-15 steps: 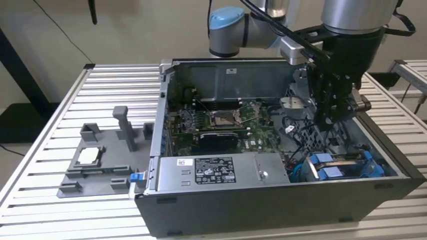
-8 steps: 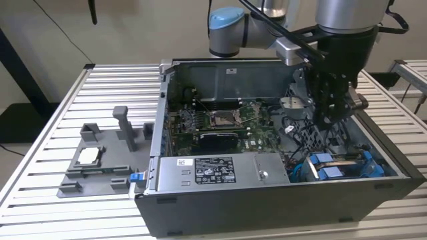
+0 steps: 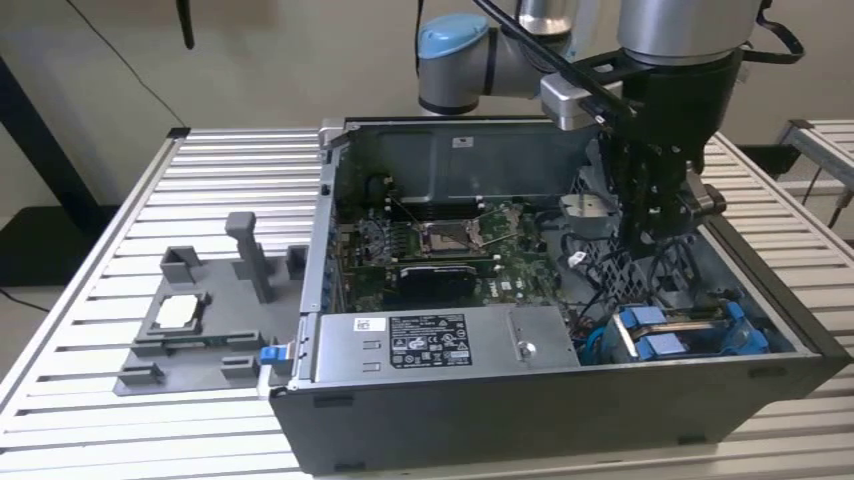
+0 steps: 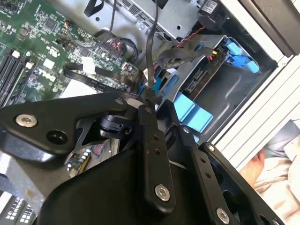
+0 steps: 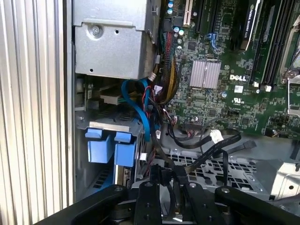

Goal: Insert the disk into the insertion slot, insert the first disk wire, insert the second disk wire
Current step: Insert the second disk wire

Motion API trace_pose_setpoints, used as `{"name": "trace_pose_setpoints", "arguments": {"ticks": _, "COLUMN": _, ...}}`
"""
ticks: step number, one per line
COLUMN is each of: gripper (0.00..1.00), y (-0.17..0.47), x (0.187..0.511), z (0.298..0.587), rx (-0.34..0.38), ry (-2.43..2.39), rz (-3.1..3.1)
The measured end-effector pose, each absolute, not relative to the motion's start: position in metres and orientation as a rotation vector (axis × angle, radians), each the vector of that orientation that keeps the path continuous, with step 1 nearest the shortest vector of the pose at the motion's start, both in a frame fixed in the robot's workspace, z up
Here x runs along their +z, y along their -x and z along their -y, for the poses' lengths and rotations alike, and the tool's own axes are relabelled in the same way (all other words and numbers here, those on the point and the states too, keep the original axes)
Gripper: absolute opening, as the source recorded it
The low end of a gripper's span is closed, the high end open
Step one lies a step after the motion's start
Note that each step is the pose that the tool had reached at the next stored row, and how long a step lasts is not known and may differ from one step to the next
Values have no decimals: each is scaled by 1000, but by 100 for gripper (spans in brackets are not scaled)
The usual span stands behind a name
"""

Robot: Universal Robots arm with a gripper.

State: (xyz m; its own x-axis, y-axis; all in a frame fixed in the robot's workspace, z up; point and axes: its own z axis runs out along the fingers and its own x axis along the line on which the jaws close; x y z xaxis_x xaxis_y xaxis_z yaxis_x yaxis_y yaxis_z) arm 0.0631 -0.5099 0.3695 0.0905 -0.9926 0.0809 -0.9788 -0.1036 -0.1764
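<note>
Gripper [image 4: 157, 104], black two-finger type, part open around a thin black flat wire [image 4: 148, 61] inside the dark grey metal computer case [image 3: 534, 410].
Silver-grey arm [image 3: 674, 30] reaches straight down into the case at the exterior view's right. Flat silver-grey disk [image 4: 205, 77] in blue plastic carrier sits in the grey metal insertion slot [image 4: 229, 91] (blue tabs showing), near the gripper. Case on a silver slatted metal table [image 3: 214, 180] w/ a grey plastic fixture [image 3: 200, 330]; beige wall [image 3: 267, 60] behind.
</note>
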Motion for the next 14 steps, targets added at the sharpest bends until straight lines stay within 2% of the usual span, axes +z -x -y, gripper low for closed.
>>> {"name": "trace_pose_setpoints", "arguments": {"ticks": 14, "gripper": 27, "y": -61, "x": 372, "z": 510, "rx": -282, "ry": 2266, "rz": -2039}}
